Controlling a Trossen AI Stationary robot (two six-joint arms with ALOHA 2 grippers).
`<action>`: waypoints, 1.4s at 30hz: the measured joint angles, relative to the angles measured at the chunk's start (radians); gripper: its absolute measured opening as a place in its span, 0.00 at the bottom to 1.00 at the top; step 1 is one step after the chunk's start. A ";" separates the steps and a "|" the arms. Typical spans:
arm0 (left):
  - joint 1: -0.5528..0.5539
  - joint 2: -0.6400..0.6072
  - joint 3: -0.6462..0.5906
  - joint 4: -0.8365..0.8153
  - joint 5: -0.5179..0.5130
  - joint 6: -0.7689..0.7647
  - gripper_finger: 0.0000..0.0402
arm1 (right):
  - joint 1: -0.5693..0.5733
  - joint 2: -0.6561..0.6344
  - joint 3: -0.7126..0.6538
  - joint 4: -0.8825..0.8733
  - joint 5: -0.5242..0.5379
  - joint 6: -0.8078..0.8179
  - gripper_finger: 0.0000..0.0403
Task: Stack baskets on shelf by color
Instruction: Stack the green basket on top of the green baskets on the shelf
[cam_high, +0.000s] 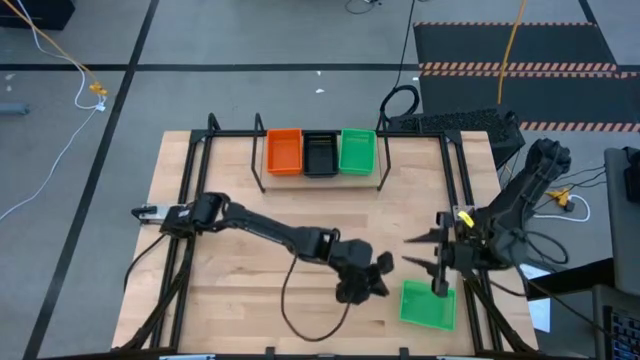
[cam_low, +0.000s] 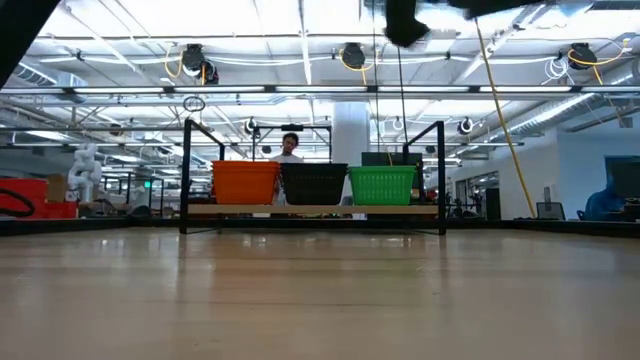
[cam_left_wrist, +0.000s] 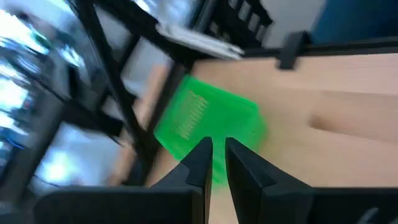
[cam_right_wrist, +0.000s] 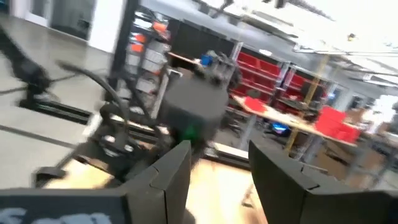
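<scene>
High view: the wooden table (cam_high: 250, 240) fills the middle of the picture, with the shelf (cam_high: 320, 172) at its far edge. On the shelf sit three baskets side by side: an orange basket (cam_high: 284, 151), a black basket (cam_high: 320, 153) in the middle, and a green basket (cam_high: 357, 152). From this angle I cannot tell how many baskets are stacked in each spot. One loose green basket (cam_high: 429, 305) lies on the table near the front right corner, well apart from the shelf.

The left arm reaches across the table, and the left gripper (cam_high: 378, 273) hovers just beside that loose basket, on its left. In the left wrist view its fingers (cam_left_wrist: 200, 163) stand close together with only a thin gap, nearly closed and holding nothing, pointed at the basket. The right gripper (cam_high: 425, 252) is near the basket's far edge, its fingers only partly open and empty.

The step in hand looks like picking up the loose basket so it can go onto the green one on the shelf. To do this well, the left gripper should first open wider than the basket wall, then come down over one rim so one finger goes inside and one outside, and close firmly on the wall. The two arms are close together here, so only one should move in while the other keeps clear.
</scene>
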 joint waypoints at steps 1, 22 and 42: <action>-0.005 0.009 -0.027 0.080 -0.003 0.028 0.12 | 0.006 0.008 0.004 0.000 -0.001 0.007 0.38; -0.002 0.372 0.175 0.317 -0.124 0.144 0.46 | 0.039 0.064 0.010 -0.008 0.142 0.140 0.38; 0.000 0.428 0.372 -0.043 -0.224 0.107 0.03 | 0.048 0.064 0.010 -0.008 0.139 0.201 0.38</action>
